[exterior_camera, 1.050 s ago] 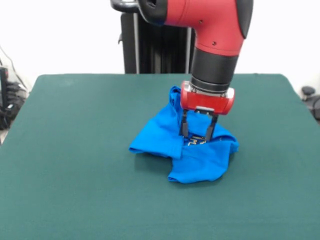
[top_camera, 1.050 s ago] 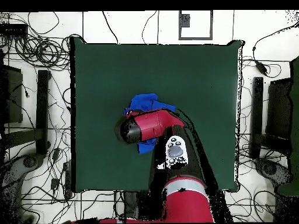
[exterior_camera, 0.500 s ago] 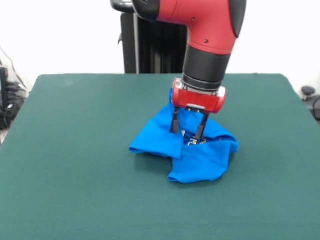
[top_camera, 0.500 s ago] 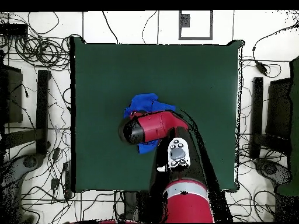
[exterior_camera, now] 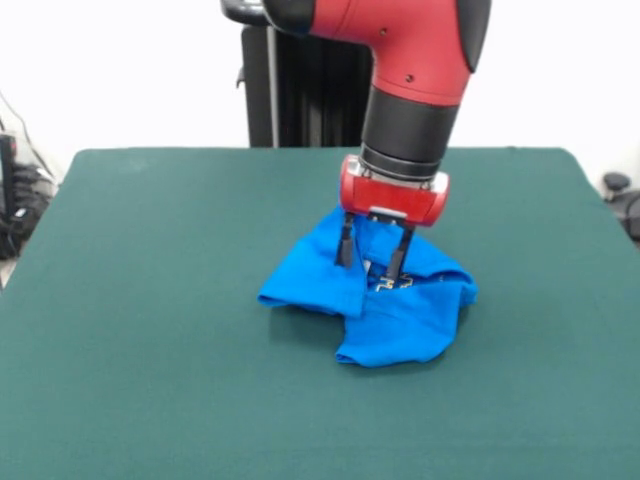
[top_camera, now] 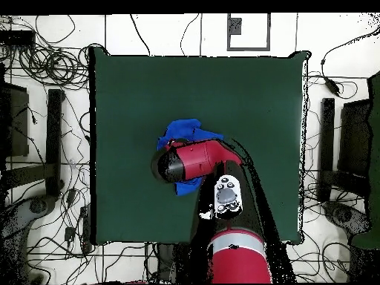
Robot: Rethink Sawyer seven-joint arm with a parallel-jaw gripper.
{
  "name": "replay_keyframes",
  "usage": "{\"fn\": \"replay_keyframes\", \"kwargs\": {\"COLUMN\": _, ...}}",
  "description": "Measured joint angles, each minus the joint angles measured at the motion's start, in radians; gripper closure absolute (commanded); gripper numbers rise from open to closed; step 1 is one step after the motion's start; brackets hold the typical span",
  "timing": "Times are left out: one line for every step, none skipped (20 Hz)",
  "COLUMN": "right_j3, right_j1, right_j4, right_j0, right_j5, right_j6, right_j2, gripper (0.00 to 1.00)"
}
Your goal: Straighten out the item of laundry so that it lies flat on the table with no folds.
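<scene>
T-shirt lay crumpled mid-table, bright blue, layers folded over each other (print mostly hidden); gripper hung over its upper folds, fingers apart, nothing held; contact with cloth unclear; overhead view showed only blue edges past the arm. Judged soft, light, limp, likely to drag on felt; best pinched at an outer hem or sleeve corner.

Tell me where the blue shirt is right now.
In the front view the blue shirt lies crumpled near the middle of the green table, slightly right of centre, directly under the open tool, whose tips hang just above its folds.
</scene>
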Motion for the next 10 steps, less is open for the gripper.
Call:
{"fn": "replay_keyframes", "kwargs": {"right_j3": -0.002, "right_j1": 0.002, "right_j4": 0.0, "right_j0": 0.002, "right_j5": 0.0, "right_j6": 0.0, "right_j2": -0.003, "gripper": 0.0}}
{"fn": "replay_keyframes", "kwargs": {"right_j3": -0.009, "right_j1": 0.008, "right_j4": 0.0, "right_j0": 0.009, "right_j5": 0.0, "right_j6": 0.0, "right_j2": -0.013, "gripper": 0.0}}
{"fn": "replay_keyframes", "kwargs": {"right_j3": -0.017, "right_j1": 0.013, "right_j4": 0.0, "right_j0": 0.016, "right_j5": 0.0, "right_j6": 0.0, "right_j2": -0.023, "gripper": 0.0}}
{"fn": "replay_keyframes", "kwargs": {"right_j3": -0.02, "right_j1": 0.018, "right_j4": 0.0, "right_j0": 0.02, "right_j5": 0.0, "right_j6": 0.0, "right_j2": -0.027, "gripper": 0.0}}
{"fn": "replay_keyframes", "kwargs": {"right_j3": -0.024, "right_j1": 0.022, "right_j4": 0.0, "right_j0": 0.023, "right_j5": 0.0, "right_j6": 0.0, "right_j2": -0.031, "gripper": 0.0}}
{"fn": "replay_keyframes", "kwargs": {"right_j3": -0.034, "right_j1": 0.036, "right_j4": 0.0, "right_j0": 0.032, "right_j5": 0.0, "right_j6": 0.0, "right_j2": -0.042, "gripper": 0.0}}
{"fn": "replay_keyframes", "kwargs": {"right_j3": -0.038, "right_j1": 0.043, "right_j4": 0.0, "right_j0": 0.034, "right_j5": 0.0, "right_j6": 0.0, "right_j2": -0.045, "gripper": 0.0}}
{"fn": "replay_keyframes", "kwargs": {"right_j3": -0.042, "right_j1": 0.051, "right_j4": 0.0, "right_j0": 0.035, "right_j5": 0.0, "right_j6": 0.0, "right_j2": -0.047, "gripper": 0.0}}
{"fn": "replay_keyframes", "kwargs": {"right_j3": -0.047, "right_j1": 0.059, "right_j4": 0.0, "right_j0": 0.035, "right_j5": 0.0, "right_j6": 0.0, "right_j2": -0.049, "gripper": 0.0}}
{"fn": "replay_keyframes", "kwargs": {"right_j3": -0.049, "right_j1": 0.064, "right_j4": 0.0, "right_j0": 0.035, "right_j5": 0.0, "right_j6": 0.0, "right_j2": -0.05, "gripper": 0.0}}
